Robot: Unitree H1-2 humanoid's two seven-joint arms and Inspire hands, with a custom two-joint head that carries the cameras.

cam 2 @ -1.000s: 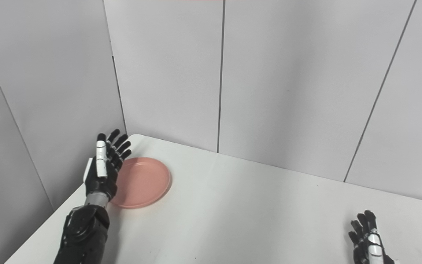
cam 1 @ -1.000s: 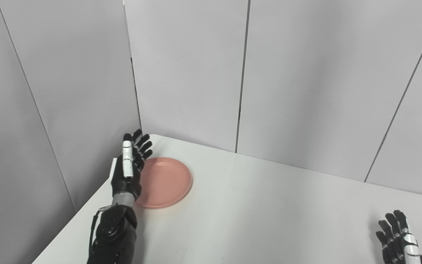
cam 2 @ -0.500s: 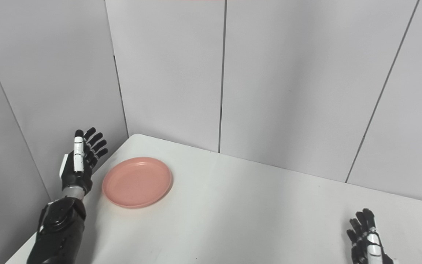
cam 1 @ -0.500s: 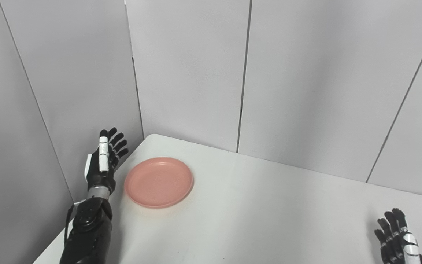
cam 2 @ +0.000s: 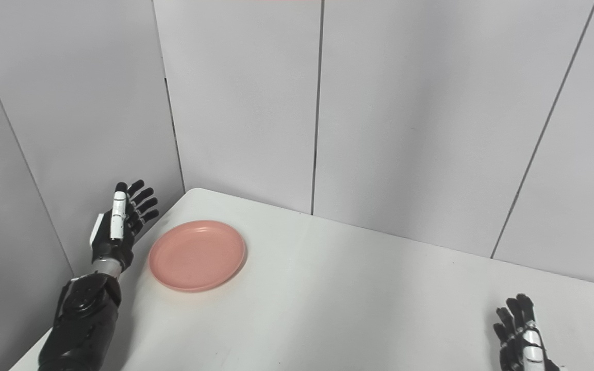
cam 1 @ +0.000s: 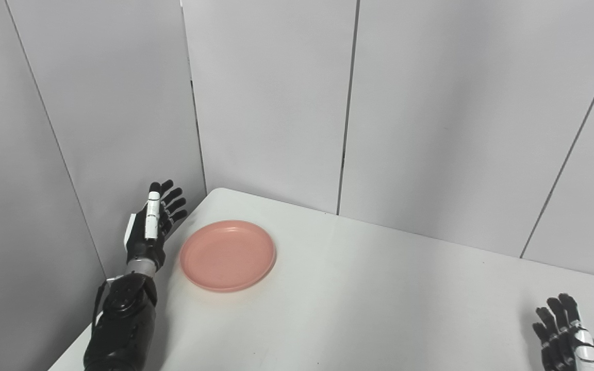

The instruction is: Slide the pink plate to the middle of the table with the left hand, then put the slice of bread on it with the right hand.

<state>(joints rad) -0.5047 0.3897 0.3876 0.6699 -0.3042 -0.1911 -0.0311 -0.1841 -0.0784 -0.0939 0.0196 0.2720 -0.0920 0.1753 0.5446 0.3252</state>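
Note:
The pink plate (cam 1: 228,254) lies empty on the white table (cam 1: 369,309), near its far left corner. My left hand (cam 1: 152,226) is open with fingers spread, raised just left of the plate at the table's left edge, not touching it. My right hand (cam 1: 565,335) is open with fingers apart, low at the bottom right over the table, holding nothing. It also shows in the right eye view (cam 2: 521,332). No slice of bread is in view.
Grey wall panels (cam 1: 276,103) stand close behind the table and along its left side, right by my left hand. The table's left edge (cam 1: 121,304) runs diagonally beneath my left forearm.
My left hand moved left, off the plate's left rim to beside the table edge, and has held there since. The plate has stayed put. The camera shifted slightly. The right hand has barely moved.

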